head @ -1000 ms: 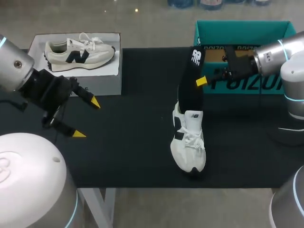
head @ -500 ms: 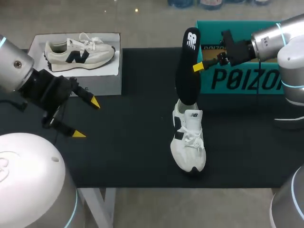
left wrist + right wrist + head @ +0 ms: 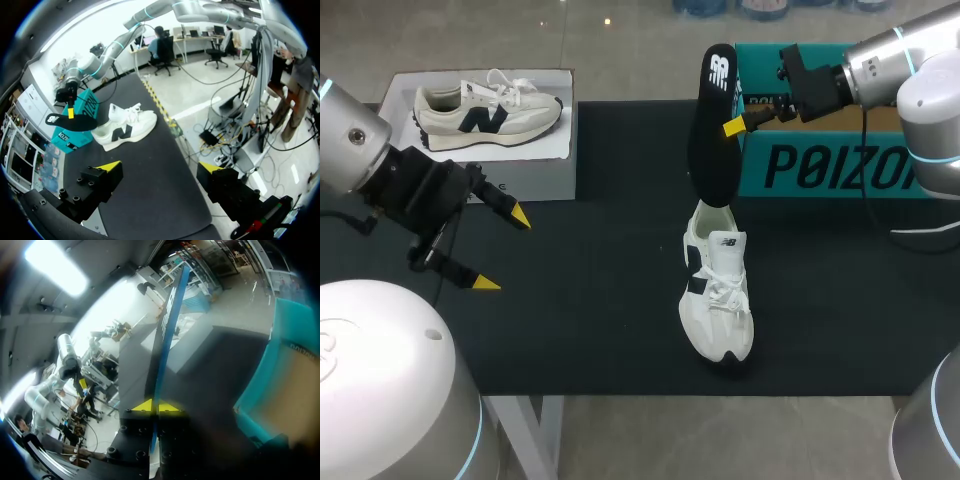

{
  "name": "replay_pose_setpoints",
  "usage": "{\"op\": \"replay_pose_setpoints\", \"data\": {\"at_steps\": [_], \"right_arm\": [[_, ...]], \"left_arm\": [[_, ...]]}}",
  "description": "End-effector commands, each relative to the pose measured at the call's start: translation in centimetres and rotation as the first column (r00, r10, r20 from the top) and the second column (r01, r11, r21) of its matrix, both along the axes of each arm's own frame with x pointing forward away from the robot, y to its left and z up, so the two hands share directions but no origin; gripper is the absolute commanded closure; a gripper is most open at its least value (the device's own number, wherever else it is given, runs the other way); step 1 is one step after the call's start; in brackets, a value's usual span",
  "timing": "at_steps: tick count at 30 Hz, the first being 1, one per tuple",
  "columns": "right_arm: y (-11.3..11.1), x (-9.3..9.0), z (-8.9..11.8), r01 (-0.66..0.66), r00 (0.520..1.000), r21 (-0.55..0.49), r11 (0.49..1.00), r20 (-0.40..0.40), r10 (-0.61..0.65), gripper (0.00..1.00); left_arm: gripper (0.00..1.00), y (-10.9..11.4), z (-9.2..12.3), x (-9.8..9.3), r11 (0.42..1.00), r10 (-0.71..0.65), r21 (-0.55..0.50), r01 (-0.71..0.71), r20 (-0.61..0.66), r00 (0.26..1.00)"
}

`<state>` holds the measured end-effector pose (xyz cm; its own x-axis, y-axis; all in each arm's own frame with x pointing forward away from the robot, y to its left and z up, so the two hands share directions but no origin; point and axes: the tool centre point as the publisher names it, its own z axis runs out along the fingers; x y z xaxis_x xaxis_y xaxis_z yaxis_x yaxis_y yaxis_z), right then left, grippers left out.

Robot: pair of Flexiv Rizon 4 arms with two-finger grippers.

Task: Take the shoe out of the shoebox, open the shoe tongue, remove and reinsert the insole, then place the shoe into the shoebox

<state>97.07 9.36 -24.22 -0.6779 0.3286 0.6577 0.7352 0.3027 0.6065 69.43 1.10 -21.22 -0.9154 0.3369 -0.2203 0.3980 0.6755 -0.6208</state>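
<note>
You have two shoes in view: one white shoe [image 3: 718, 300] on the black mat [image 3: 600, 330], another shoe [image 3: 488, 108] on a grey lid [image 3: 545, 170]. Your right gripper [image 3: 732, 127] pinches the single black insole [image 3: 711, 125] upright over the white shoe's heel, beside the one teal shoebox [image 3: 840, 165]. Your left gripper [image 3: 503, 250] hangs spread, empty.

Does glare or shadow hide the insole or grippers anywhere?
Head view: evenly lit, insole and right gripper clear. Right wrist view: overhead glare, gripper body dark, insole visible edge-on between its tips. Left wrist view: bright background, left gripper plainly open.
</note>
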Motion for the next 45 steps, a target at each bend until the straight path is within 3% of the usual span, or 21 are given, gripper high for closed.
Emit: {"op": "replay_pose_setpoints", "data": {"at_steps": [1,15,27,33,38,45], "right_arm": [[0.0,-0.9,-0.3,-0.002,1.000,0.003,1.000,-0.011,0.002,1.00],[2.0,-5.0,-2.4,-0.047,0.997,-0.012,0.999,-0.067,0.046,1.00],[2.6,-5.9,-3.6,-0.056,0.993,-0.011,0.998,-0.101,0.055,1.00],[2.3,-4.9,-2.1,-0.046,0.997,-0.010,0.999,-0.065,0.046,1.00],[1.9,-2.9,-0.4,-0.025,1.000,-0.027,0.999,-0.018,0.025,1.00],[1.1,-1.1,0.1,0.000,1.000,-0.050,0.999,-0.002,0.000,1.00]], "left_arm": [[0.00,0.0,0.0,0.0,1.000,0.000,0.003,0.000,0.000,1.000],[0.00,0.0,0.0,0.0,1.000,0.000,0.003,0.000,0.000,1.000],[0.00,0.0,0.0,0.0,1.000,0.000,0.003,0.000,0.000,1.000],[0.00,0.0,0.0,0.0,1.000,0.000,0.003,0.000,0.000,1.000],[0.00,0.0,0.0,0.0,1.000,0.000,0.003,0.000,0.000,1.000],[0.00,0.0,0.0,0.0,1.000,0.000,0.003,0.000,0.000,1.000]]}}
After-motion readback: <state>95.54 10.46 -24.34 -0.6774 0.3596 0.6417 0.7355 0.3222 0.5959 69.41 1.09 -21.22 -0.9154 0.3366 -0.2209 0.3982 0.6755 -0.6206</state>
